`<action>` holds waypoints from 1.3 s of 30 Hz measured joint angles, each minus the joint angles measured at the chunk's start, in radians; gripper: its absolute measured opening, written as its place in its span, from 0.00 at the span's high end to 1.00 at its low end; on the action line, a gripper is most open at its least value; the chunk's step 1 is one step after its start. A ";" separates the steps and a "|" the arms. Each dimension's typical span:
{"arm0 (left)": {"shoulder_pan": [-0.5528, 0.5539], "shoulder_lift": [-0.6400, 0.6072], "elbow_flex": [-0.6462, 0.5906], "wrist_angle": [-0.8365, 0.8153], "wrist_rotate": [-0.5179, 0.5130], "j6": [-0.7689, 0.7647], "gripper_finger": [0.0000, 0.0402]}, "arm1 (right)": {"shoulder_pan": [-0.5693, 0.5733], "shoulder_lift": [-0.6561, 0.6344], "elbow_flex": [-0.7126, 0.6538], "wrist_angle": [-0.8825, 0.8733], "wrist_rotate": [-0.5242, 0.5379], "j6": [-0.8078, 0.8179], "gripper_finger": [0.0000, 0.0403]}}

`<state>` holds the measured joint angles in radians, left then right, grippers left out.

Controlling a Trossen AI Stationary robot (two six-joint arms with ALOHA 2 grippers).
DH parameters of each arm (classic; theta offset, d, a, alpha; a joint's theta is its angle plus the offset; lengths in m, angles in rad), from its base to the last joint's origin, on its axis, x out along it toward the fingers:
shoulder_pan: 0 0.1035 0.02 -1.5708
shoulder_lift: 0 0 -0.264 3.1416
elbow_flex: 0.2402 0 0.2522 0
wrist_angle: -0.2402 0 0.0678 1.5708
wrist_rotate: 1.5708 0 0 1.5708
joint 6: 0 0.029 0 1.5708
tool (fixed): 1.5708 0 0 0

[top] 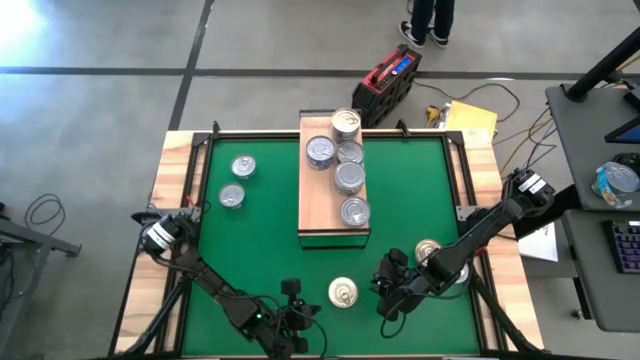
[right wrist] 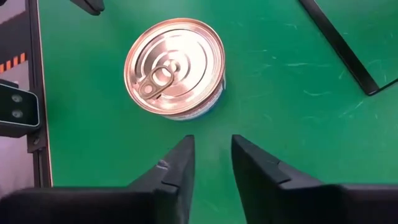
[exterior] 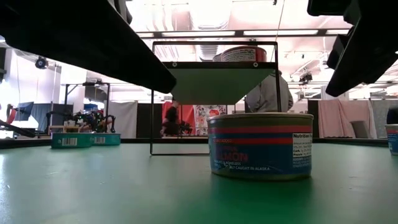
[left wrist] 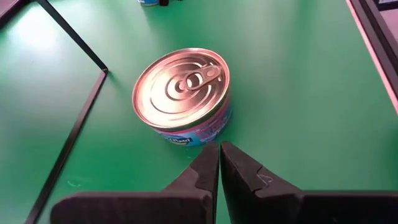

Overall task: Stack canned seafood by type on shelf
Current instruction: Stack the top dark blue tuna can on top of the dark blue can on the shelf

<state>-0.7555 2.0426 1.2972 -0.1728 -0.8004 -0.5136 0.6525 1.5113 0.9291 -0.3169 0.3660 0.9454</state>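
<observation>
**Gold-lid tin loose near the front edge, both claws off it**

The gold-lidded can (top: 343,293) sits flat on the green mat (top: 260,240), near the table's front edge, between the two grippers and touching neither. The left gripper (left wrist: 219,163) points at it from just beside, fingers pressed fully together, holding nothing. The right gripper (right wrist: 210,155) faces the same can from the other side, fingers a little apart with bare mat between them, also empty.

The shelf (top: 316,205) stands mid-table running toward the back edge, with five silver-lidded tins (top: 349,177) on it, the rearmost at its back end. Two more silver tins (top: 237,181) lie on the mat toward the left edge. Another tin (top: 428,251) sits by the right arm, partly hidden.

Handling, as a judgement: stiff metal, squat, likely dense for its size, won't crush. The printed side wall (exterior: 260,146) looks smooth, so slip is the risk. Best hold looks to be across the side wall, pads on opposite sides below the rim; the pull ring (left wrist: 194,79) on the lid is no grip point. Either claw would need to spread wider than the can first.
</observation>
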 joint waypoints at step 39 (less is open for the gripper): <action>0.073 0.091 -0.002 0.302 -0.051 0.182 1.00 | -0.027 0.076 -0.021 0.094 0.080 0.061 0.27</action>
<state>-0.6829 2.1337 1.2953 0.1293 -0.8511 -0.3314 0.6255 1.5875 0.9082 -0.2228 0.4461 1.0061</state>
